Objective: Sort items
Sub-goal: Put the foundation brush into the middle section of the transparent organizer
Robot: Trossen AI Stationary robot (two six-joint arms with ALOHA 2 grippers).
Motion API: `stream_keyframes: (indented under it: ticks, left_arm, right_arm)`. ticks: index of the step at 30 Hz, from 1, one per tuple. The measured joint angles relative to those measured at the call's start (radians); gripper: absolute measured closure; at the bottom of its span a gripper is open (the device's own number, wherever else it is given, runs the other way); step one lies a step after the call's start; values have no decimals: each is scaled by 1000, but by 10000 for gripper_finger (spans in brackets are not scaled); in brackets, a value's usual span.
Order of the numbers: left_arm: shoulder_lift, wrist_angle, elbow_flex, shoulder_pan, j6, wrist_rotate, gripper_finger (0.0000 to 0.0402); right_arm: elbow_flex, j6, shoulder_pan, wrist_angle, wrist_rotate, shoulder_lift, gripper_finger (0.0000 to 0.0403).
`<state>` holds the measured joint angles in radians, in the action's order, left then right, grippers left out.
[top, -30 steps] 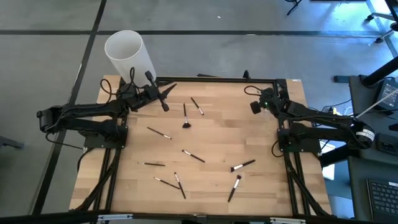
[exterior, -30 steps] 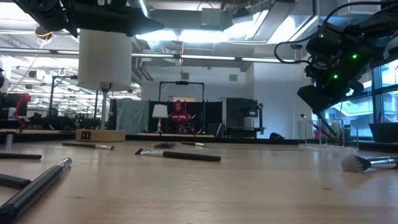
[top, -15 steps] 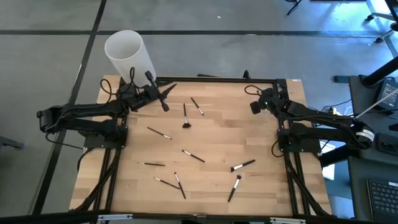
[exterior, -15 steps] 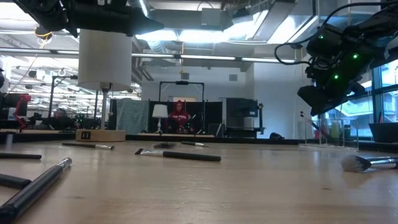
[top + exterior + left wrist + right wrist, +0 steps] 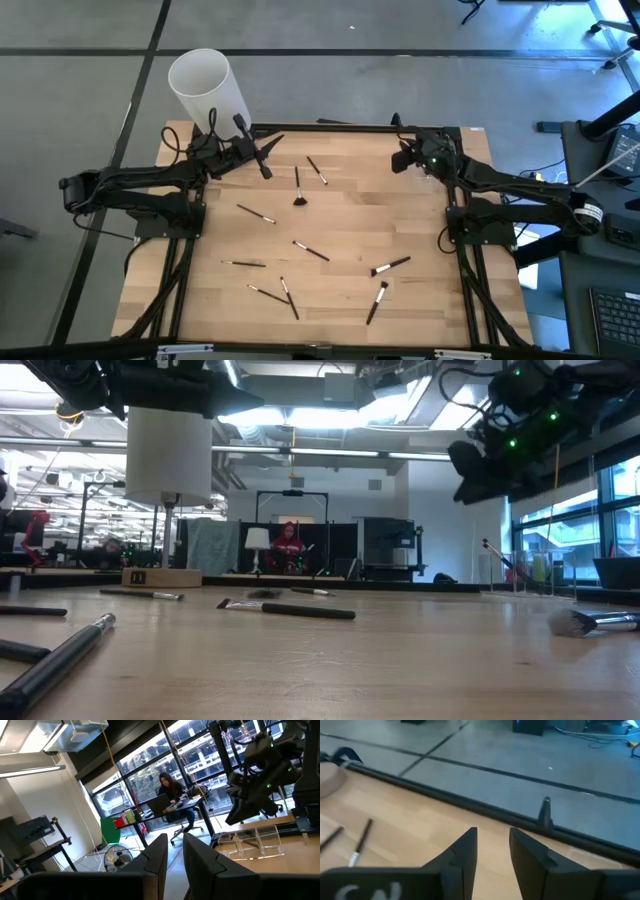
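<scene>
Brushes [image 5: 311,251] lay scattered mid-table [image 5: 420,210]; both grippers hovered near the far edge, left [image 5: 268,152] nearly pressed together, right [image 5: 400,160] slightly spread, empty.

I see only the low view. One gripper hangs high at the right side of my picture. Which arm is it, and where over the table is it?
Observer: It is the right gripper, near the far right corner of the table.
Operator: Does it hold a brush?
Observer: No. Its own wrist view shows the fingers open, with nothing between them.
Operator: How many brushes lie on the table? I can see only a few.
Observer: I count nine brushes in the high view, scattered from the middle toward the near edge; the left gripper waits at the far left corner.
</scene>
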<state>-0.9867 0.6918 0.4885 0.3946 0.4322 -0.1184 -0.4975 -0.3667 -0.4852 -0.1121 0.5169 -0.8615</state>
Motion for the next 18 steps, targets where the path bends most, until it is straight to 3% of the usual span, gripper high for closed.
stream_keyframes:
  ticks: [8, 15, 18]
  left_arm:
    - [0, 20, 0, 0, 0, 0, 343]
    - [0, 32, 0, 0, 0, -3, 347]
    - [0, 41, 0, 0, -13, -57, 345]
  right_arm:
    - [-83, -127, 75, -13, -260, -186, 291]
    - [-314, -117, 171, -106, -309, -498, 291]
    - [-439, -87, 192, -176, -346, -638, 291]
